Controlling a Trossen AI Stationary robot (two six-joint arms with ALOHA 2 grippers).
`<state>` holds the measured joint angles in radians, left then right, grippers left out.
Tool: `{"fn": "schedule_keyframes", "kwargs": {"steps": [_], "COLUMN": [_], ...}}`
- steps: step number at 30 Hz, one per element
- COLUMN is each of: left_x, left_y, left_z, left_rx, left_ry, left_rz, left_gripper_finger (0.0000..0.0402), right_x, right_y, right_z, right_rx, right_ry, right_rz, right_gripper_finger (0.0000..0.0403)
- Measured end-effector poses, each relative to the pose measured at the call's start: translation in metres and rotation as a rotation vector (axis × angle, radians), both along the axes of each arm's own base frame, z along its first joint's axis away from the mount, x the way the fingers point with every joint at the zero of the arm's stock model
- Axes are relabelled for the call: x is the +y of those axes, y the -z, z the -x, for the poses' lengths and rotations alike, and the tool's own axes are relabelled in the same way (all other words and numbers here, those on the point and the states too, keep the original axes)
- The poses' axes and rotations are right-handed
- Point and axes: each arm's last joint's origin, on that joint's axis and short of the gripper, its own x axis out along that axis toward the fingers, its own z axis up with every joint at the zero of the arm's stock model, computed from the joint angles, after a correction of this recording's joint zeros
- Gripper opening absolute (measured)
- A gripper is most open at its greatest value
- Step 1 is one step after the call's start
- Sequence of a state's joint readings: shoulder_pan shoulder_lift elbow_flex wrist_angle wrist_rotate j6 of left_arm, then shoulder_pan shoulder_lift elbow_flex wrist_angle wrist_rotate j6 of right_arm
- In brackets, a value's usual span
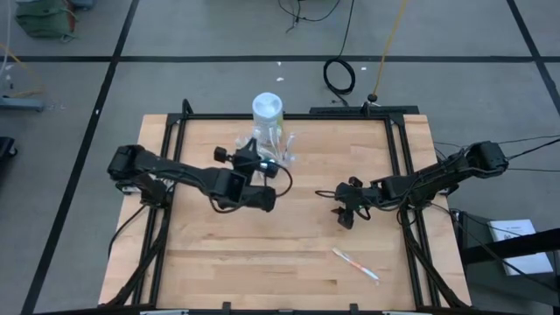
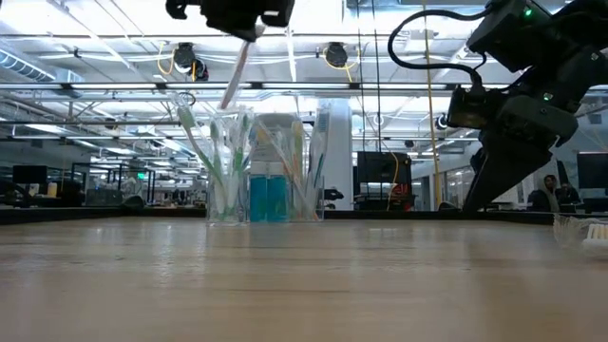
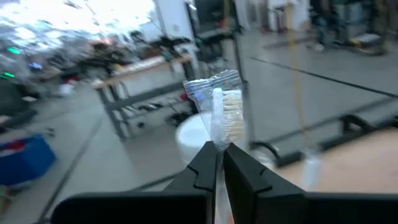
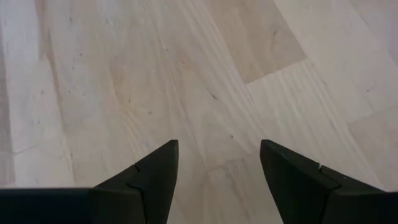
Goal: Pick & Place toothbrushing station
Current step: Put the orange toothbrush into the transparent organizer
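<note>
The clear cup-like holder (image 1: 278, 145) stands on its base at the table's far middle with several toothbrushes upright in it; it also shows in the low view (image 2: 228, 185). The white canister (image 1: 268, 108) stands right behind it. My left gripper (image 1: 266, 161) is beside and above the holder, shut on a wrapped toothbrush (image 2: 234, 76). My right gripper (image 1: 344, 210) hangs open and empty over bare wood at the table's right middle, as the right wrist view (image 4: 217, 155) shows. My left gripper (image 3: 219, 149) pinches the wrapped toothbrush between its two fingers, just behind the bristle head (image 3: 225, 112), which sticks out past the fingertips. In the low view the brush slants down from the gripper (image 2: 249, 33) toward the holder, clear of the table.
Another wrapped toothbrush (image 1: 354, 262) lies flat on the table toward the near right; it also shows at the right edge of the low view (image 2: 584, 230). A black frame (image 1: 289, 116) runs along the table's far edge and sides. Bare wood lies across the table's near half.
</note>
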<state>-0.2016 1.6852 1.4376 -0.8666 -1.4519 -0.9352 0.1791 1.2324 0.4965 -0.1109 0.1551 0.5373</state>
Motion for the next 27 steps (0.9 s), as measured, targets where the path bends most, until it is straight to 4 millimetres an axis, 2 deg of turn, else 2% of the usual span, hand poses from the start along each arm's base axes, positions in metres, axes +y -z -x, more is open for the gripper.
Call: {"fn": "schedule_keyframes", "kwargs": {"steps": [9, 14, 18, 22, 27], "left_x": [0.030, 0.049, 0.062, 0.070, 0.075], "left_y": [0.048, 0.058, 0.063, 0.073, 0.090], "left_z": [0.015, 0.019, 0.012, 0.003, 0.003], "left_rx": [-0.031, -0.087, -0.122, -0.120, -0.129], "left_ry": [-0.124, -0.187, -0.207, -0.192, -0.187], "left_rz": [-0.049, -0.042, 0.022, 0.046, 0.051], "left_gripper_finger": [0.0007, 0.0011, 0.0004, 0.0014, 0.0014], "right_x": [0.001, 0.001, 0.001, 0.001, 0.001], "right_y": [-0.003, -0.004, -0.006, -0.006, -0.006], "right_z": [-0.003, -0.005, -0.007, -0.007, -0.007], "right_rx": [-0.043, -0.062, -0.097, -0.098, -0.098], "right_ry": [-0.024, -0.023, -0.022, -0.022, -0.025], "right_rz": [0.012, 0.008, 0.001, 0.001, 0.004], "right_gripper_finger": [0.0222, 0.0222, 0.0222, 0.0222, 0.0222]}}
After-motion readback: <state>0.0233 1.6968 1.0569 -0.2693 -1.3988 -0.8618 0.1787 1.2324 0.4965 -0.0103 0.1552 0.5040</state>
